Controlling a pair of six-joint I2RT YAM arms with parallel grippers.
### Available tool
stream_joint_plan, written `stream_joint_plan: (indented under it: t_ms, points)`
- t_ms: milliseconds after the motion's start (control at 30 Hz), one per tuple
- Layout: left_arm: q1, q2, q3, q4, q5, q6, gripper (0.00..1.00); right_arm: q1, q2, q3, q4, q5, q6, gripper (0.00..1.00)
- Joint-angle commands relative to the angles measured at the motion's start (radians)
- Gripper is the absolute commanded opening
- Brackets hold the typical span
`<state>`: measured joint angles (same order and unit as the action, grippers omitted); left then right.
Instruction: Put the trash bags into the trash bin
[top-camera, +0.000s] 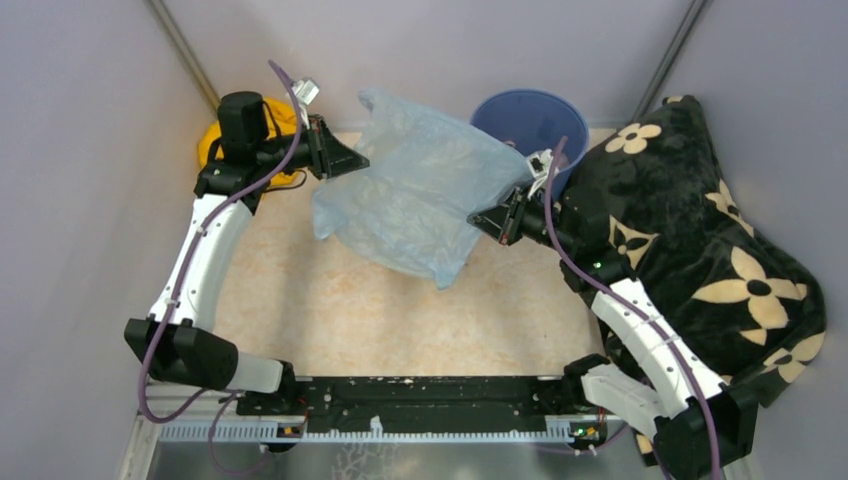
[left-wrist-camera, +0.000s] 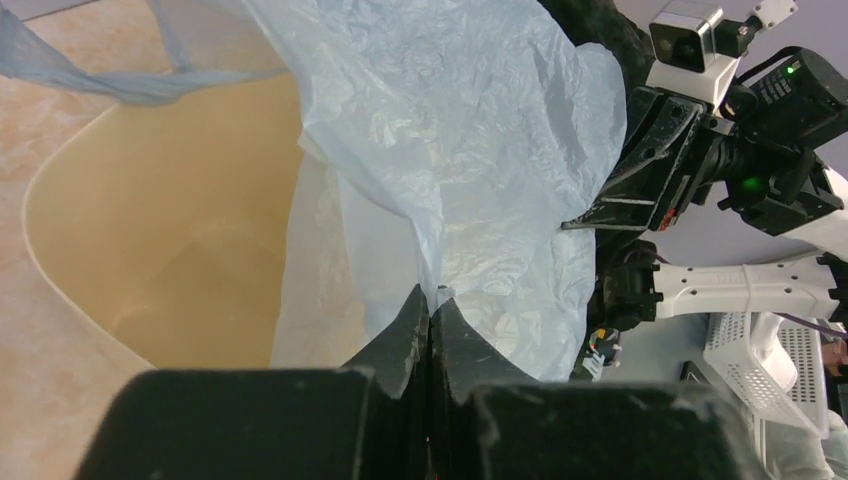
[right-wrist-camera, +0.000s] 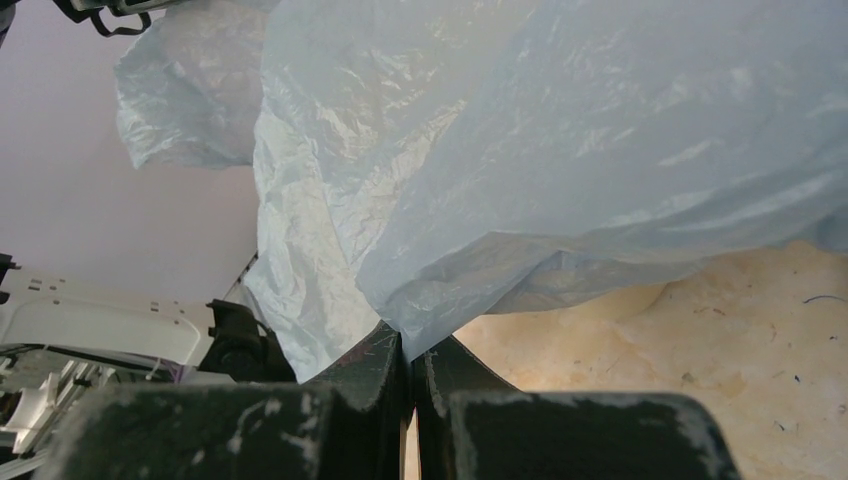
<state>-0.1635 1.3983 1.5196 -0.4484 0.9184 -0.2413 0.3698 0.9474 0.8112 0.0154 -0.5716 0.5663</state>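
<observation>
A pale-blue, crinkly trash bag (top-camera: 415, 190) hangs stretched between my two grippers over the back middle of the table. My left gripper (top-camera: 350, 160) is shut on the bag's left edge, and a fold of plastic is pinched at its fingertips (left-wrist-camera: 432, 292). At the bag's right edge my right gripper (top-camera: 484, 222) is shut too, with plastic running into the closed tips (right-wrist-camera: 412, 340). The cream trash bin (left-wrist-camera: 150, 220) shows in the left wrist view, open-mouthed, below and beside the hanging bag (left-wrist-camera: 470, 130). In the top view the bag hides the bin.
A round blue bucket (top-camera: 530, 118) stands at the back, just behind the right gripper. A black blanket with cream flowers (top-camera: 720, 250) fills the right side. A yellow cloth (top-camera: 213, 140) lies behind the left arm. Grey walls close in the table on the left, right and far sides.
</observation>
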Motion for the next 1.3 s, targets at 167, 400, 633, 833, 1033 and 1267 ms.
stream_joint_plan:
  t_ms: [167, 400, 633, 833, 1033, 1267]
  points:
    - [0.002, -0.011, 0.018, 0.173, 0.139, -0.139, 0.0, -0.006, 0.01, 0.009, 0.039, -0.02, -0.001, 0.0]
    - [0.002, -0.038, 0.048, 0.394, 0.25, -0.355, 0.0, -0.007, 0.004, 0.018, 0.027, -0.021, 0.0, 0.08]
    - [0.006, -0.023, 0.196, 0.395, 0.248, -0.395, 0.0, -0.006, -0.079, 0.086, -0.164, 0.108, -0.079, 0.64]
    - [0.018, 0.038, 0.359, 0.381, 0.244, -0.431, 0.0, -0.007, -0.162, 0.142, -0.293, 0.184, -0.117, 0.75]
    - [0.026, 0.075, 0.452, 0.455, 0.242, -0.513, 0.0, -0.006, -0.18, 0.128, -0.419, 0.404, -0.114, 0.18]
    - [0.041, 0.084, 0.507, 0.51, 0.223, -0.568, 0.0, -0.006, -0.087, -0.031, -0.293, 0.531, 0.012, 0.0]
